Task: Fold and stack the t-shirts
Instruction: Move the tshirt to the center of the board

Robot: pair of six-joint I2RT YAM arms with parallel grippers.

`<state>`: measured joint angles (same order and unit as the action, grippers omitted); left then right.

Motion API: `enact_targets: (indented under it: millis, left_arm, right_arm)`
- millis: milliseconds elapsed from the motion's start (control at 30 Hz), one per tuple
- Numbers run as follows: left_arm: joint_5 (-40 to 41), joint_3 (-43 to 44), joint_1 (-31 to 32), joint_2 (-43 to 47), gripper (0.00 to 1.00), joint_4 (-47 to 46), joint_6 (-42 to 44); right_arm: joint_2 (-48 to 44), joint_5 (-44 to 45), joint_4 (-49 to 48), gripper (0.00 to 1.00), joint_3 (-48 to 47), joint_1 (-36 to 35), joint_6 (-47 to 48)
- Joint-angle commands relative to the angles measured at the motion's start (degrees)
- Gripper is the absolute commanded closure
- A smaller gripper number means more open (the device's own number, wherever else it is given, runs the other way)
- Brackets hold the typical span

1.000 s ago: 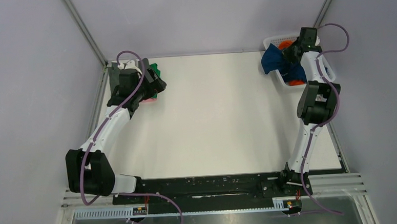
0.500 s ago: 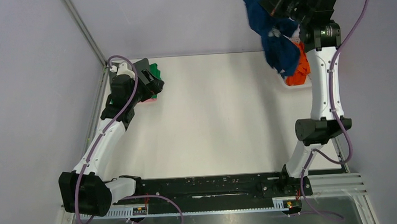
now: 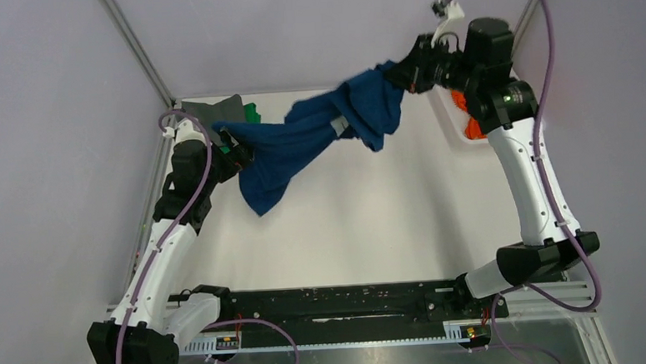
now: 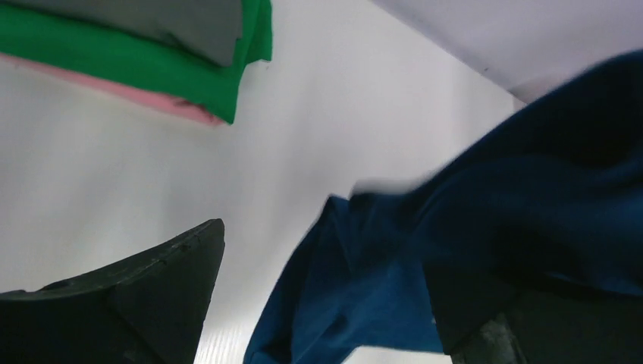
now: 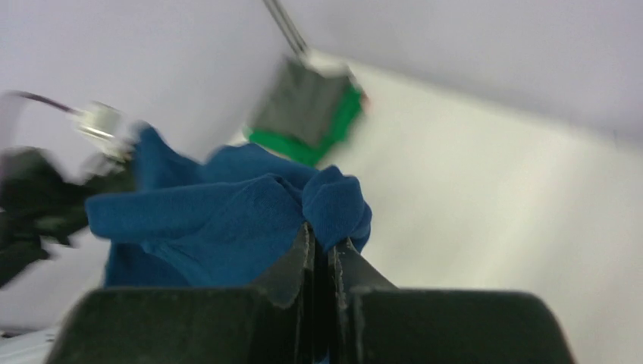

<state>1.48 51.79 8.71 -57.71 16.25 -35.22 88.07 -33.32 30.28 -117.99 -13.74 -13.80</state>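
The dark blue t-shirt (image 3: 317, 132) hangs stretched above the worktop (image 3: 371, 213), just right of the folded grey, green and pink stack (image 4: 114, 57). The right hand (image 5: 322, 246) is clamped on its far end. The left hand (image 3: 233, 151) has its fingers (image 4: 152, 288) apart, with cloth draped against one.

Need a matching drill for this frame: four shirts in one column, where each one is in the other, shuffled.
1. blue shirt
2. grey shirt
3. green shirt
4. orange shirt

A. directly under the grey one
B. far right side of the table
C. held in the air by the right gripper
D. top of the far-left stack

Pairs: 1-C, 2-D, 3-A, 4-B
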Motion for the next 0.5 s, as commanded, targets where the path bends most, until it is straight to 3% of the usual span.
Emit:
enact_targets:
  millis: [0,33,67,133,200,267,367,467]
  left_arm:
    - [4.36,-2.64,-0.1,3.27,0.01,5.88,-2.05]
    - [4.31,-3.53,-0.1,3.6,0.01,6.54,-2.26]
    - [4.28,-4.23,-0.1,3.6,0.01,7.13,-2.49]
    - [3.52,-4.74,-0.1,2.78,0.01,9.23,-3.0]
    - [0.94,-4.89,-0.1,1.19,0.01,11.09,-3.22]
    - [-2.97,-5.3,-0.01,-0.79,0.01,12.2,-3.01]
    - [-7.64,-6.67,1.31,-3.0,0.01,12.12,-3.67]
    - [-7.57,-7.05,7.94,-4.89,0.02,13.89,-4.1]
  right_arm:
    - [-6.3,14.28,-2.9,0.97,26.58,3.26,2.06]
    - [-7.49,16.68,-4.89,0.96,32.97,4.55,0.69]
    - [-8.17,19.16,-6.32,0.87,38.63,5.91,-0.91]
    - [-8.78,26.13,-7.42,0.36,47.27,8.32,-2.29]
    - [-9.15,35.51,-6.06,0.05,52.41,9.14,-2.55]
    - [-10.19,42.19,-3.78,0.01,55.69,9.17,-3.42]
    - [-13.8,44.03,-4.02,0.01,59.81,8.81,-6.65]
    - [-17.69,43.85,-4.59,0.01,63.54,5.92,-9.14]
